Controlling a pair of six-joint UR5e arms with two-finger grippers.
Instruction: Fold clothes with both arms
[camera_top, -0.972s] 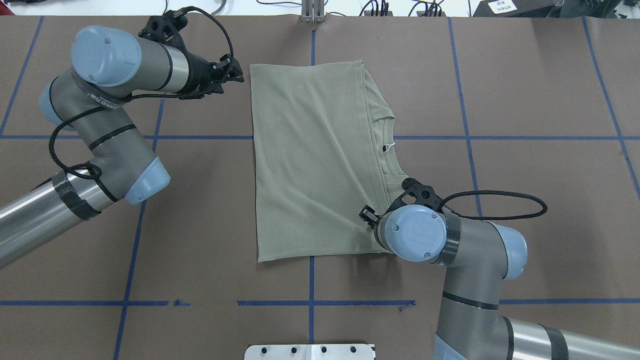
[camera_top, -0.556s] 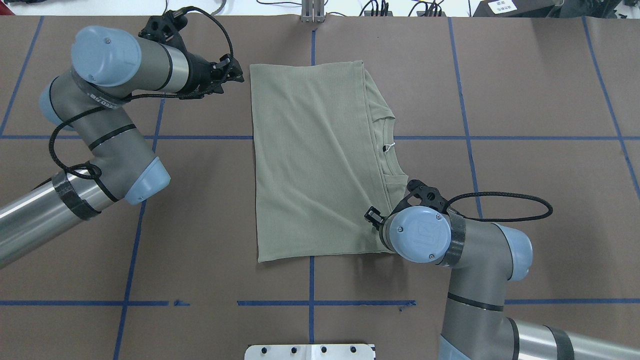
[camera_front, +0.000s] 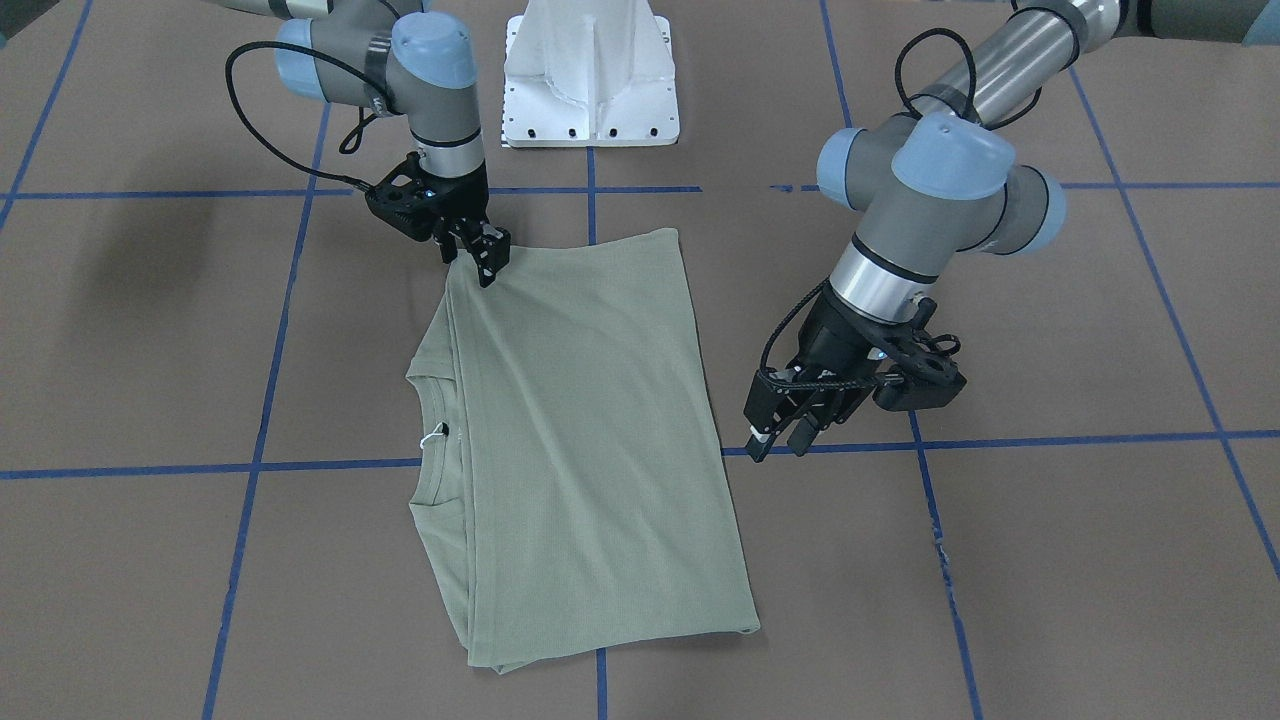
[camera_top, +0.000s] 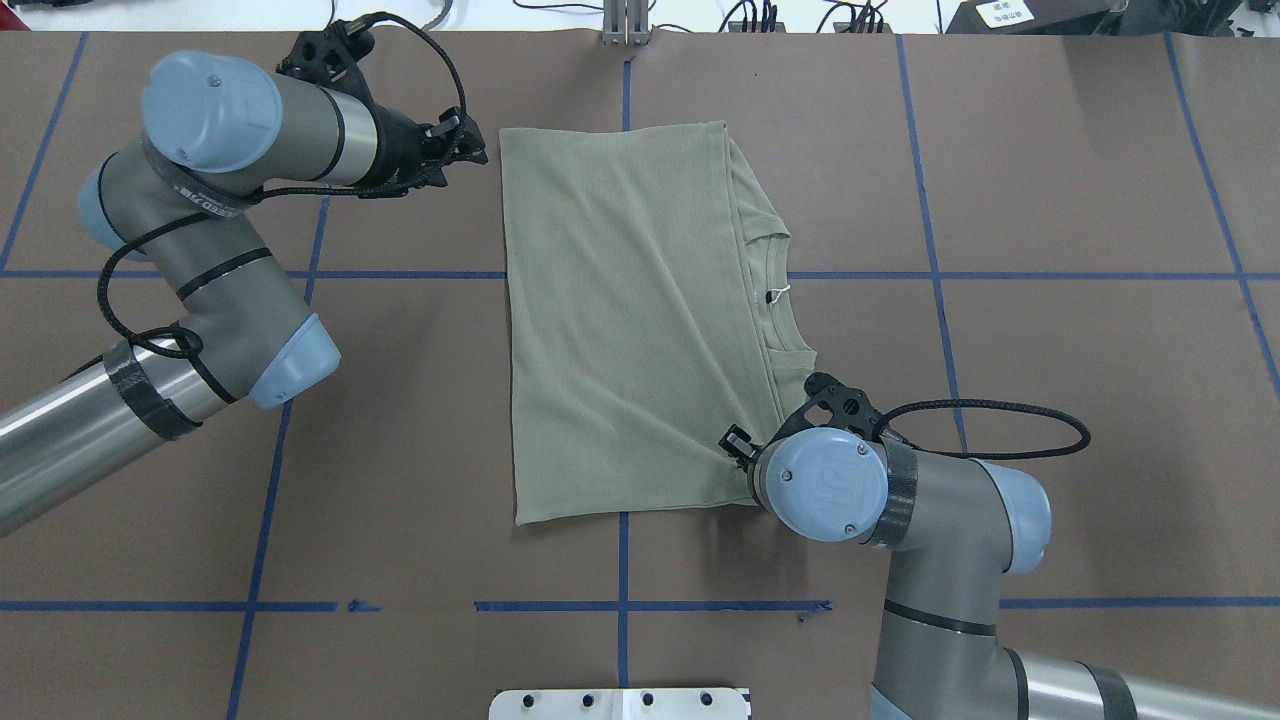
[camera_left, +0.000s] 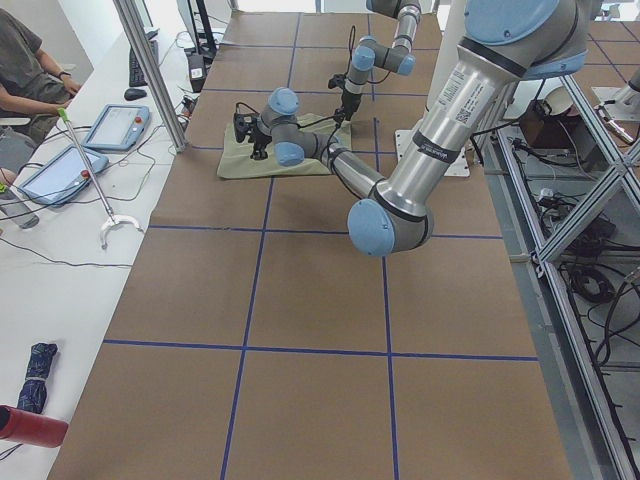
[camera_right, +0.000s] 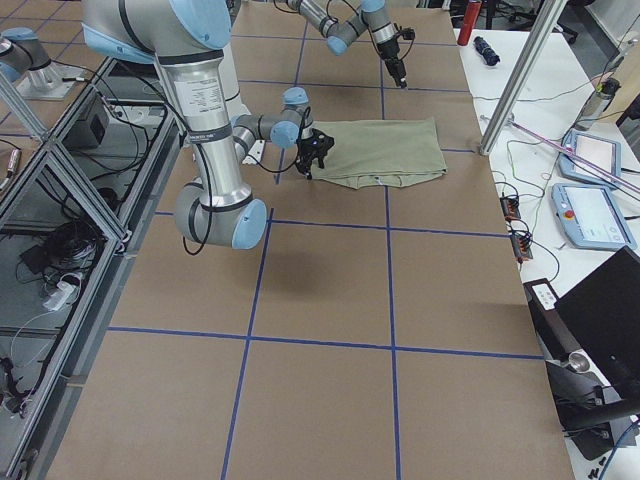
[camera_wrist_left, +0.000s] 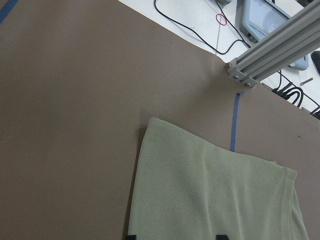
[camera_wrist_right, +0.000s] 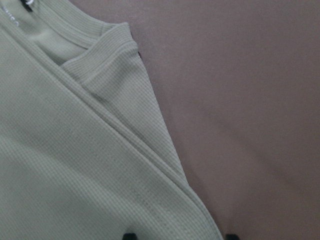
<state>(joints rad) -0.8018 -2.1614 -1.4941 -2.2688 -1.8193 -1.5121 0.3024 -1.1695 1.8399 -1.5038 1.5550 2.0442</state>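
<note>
Near edge: white pedestal base (camera_top: 620, 703), mid-table (camera_top: 1080, 150).

right arm (camera_top: 940, 530) comes in from near-right, with its wrist pointing down over the shirt's near-right corner. right gripper (camera_front: 480, 268): jaws spread, not clamped. The right wrist cam shows both tips apart at the frame's bottom edge, with the corner hem between them. Can't tell if the tips touch the fabric.

shirt (camera_top: 620, 320): sage green, folded to a rough rectangle and lying flat at table centre, long axis near-to-far, across the centre tape line. The top layer covers most of it. The ribbed collar (camera_wrist_right: 70, 27) and white neck tag (camera_top: 776, 295) peek out along the robot's-right edge, about mid-length. Creases fan from the near-right corner into the panel.

left arm (camera_top: 230, 290) is elbowed over the left half of the table. left gripper (camera_front: 778, 448) sits just beside the shirt's far-left corner, off the fabric and over bare table. Its jaws are spread with nothing between them. The left wrist cam has that corner just ahead of the tips.

Far edge: aluminium post (camera_wrist_left: 272, 47), with cables (camera_top: 760, 15) beyond it. A blue tape grid (camera_top: 1050, 275) runs across the brown surface.
</note>
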